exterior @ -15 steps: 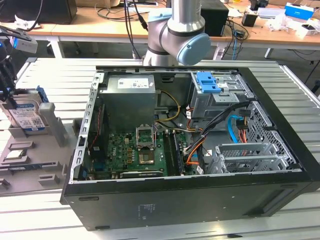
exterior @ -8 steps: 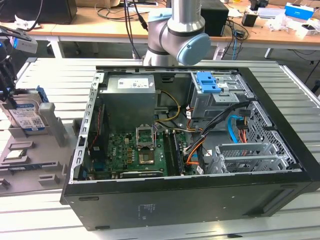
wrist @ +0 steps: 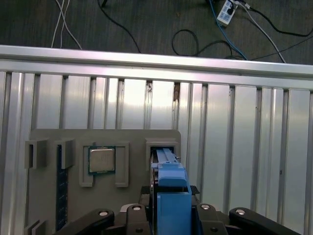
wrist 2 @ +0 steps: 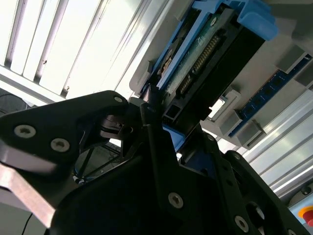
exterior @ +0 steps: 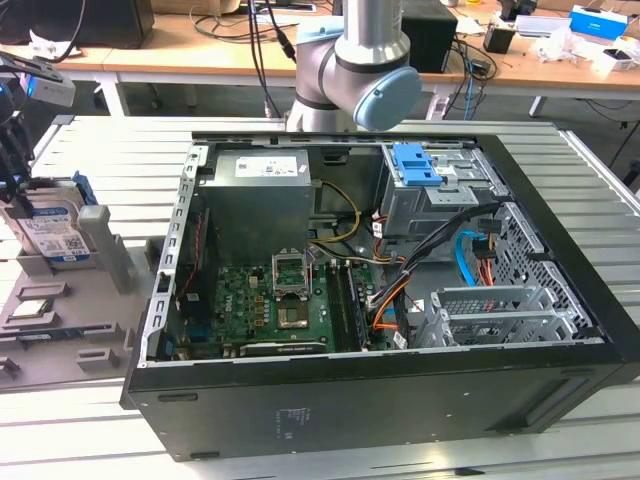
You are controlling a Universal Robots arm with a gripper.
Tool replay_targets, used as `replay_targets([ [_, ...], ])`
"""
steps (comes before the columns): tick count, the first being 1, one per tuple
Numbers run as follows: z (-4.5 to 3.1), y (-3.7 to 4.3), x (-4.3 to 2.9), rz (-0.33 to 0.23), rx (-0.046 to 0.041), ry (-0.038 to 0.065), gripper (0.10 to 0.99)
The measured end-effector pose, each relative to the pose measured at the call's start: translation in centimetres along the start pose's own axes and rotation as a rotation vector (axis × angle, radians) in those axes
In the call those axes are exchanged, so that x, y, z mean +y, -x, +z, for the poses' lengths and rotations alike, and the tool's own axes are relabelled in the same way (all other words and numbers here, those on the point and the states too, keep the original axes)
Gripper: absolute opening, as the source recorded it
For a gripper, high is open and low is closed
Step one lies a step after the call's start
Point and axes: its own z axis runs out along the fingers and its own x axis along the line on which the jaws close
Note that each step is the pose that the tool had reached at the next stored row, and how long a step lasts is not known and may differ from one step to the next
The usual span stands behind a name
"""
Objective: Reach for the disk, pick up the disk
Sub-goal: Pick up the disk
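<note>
Even, bright room light fills the exterior view. In the second wrist view the ribbed surface (wrist 2: 73,44) beyond the claw (wrist 2: 149,110) is washed out to white glare, and the claw itself is almost black. In the first wrist view the surface ahead of the claw shows pale reflected streaks; the floor (wrist: 122,24) past it is dim.

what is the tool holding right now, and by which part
Cannot tell: the tool sits around the upper, blue-railed end of the disk, which stands in the grey holder, but whether it grips is unclear.
</note>
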Motion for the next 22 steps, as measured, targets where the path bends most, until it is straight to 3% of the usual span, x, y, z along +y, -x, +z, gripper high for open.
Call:
replay_targets([
  [22,-2.86,0.01,-0.14,0.0,0.0002,0.001,0.369],
])
